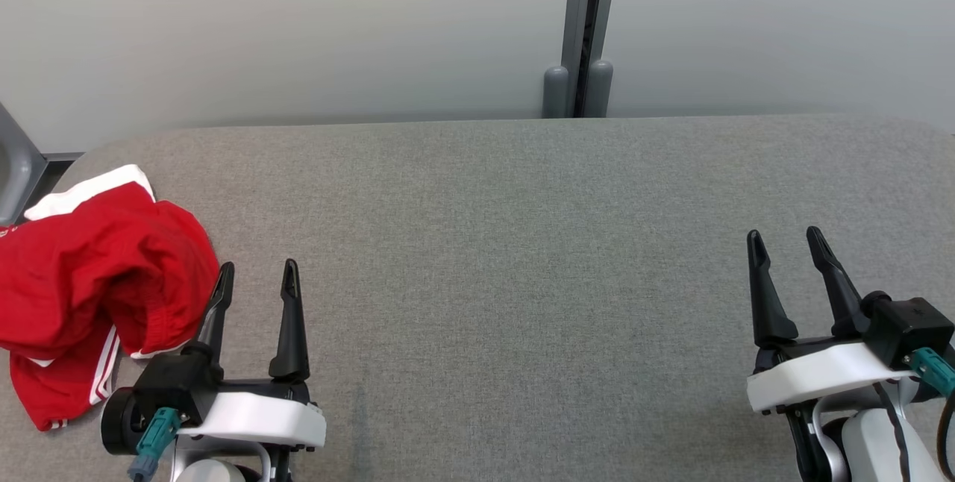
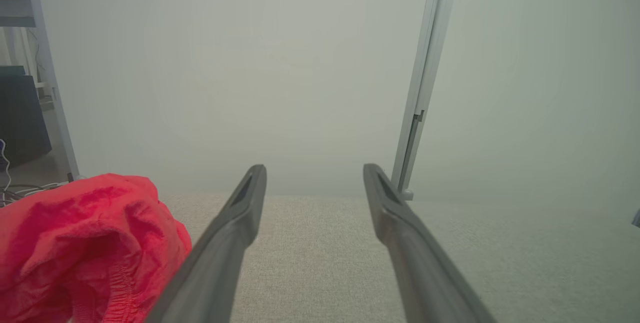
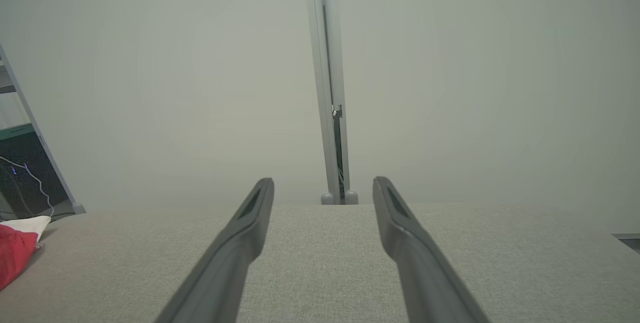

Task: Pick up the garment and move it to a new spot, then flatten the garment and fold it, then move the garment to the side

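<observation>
Head view: the red garment (image 1: pixel 89 265) lies crumpled at the left edge of the desk (image 1: pixel 507 243), towards the front corner. The left claw (image 1: pixel 257 265) sits just beside it, fingers spread and holding nothing; I cannot tell whether it touches the cloth. The right claw (image 1: pixel 784 234), also spread and holding nothing, is near the right edge.

Left wrist view: the garment (image 2: pixel 75 243) bunches just left of the parted fingers.

Right wrist view: fingers parted over the desk, the garment (image 3: pixel 15 253) well apart at the left edge
</observation>
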Controlling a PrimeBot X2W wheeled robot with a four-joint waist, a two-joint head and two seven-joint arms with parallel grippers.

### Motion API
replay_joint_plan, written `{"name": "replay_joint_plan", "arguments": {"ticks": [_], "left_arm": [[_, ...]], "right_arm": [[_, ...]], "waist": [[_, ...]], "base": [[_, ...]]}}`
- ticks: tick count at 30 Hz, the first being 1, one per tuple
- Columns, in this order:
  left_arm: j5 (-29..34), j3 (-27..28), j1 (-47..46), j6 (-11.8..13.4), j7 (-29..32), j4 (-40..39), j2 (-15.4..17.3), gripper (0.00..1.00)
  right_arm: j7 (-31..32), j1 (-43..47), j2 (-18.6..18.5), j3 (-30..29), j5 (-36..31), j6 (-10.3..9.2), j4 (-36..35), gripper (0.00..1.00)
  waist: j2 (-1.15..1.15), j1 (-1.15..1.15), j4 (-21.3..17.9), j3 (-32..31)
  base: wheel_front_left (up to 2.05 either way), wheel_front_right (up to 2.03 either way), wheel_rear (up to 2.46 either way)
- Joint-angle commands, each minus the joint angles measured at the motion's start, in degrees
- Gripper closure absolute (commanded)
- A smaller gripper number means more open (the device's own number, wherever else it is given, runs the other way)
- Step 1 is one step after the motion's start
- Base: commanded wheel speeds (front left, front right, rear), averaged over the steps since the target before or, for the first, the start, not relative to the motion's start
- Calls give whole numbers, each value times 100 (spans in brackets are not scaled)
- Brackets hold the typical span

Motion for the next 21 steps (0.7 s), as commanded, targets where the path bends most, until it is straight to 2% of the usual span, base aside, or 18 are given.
{"name": "replay_joint_plan", "arguments": {"ticks": [1, 21], "left_arm": [[17, 10, -10, 43, -14, 20, 27, 0], [-29, 13, -18, 52, -14, 134, 25, 0]], "right_arm": [[-51, -27, -16, -12, 13, 13, -2, 0], [-51, 6, -15, 67, 186, 13, -9, 0]], "waist": [[0, 0, 0, -3], [0, 0, -9, -16]], "base": [[0, 0, 0], [0, 0, 0]]}}
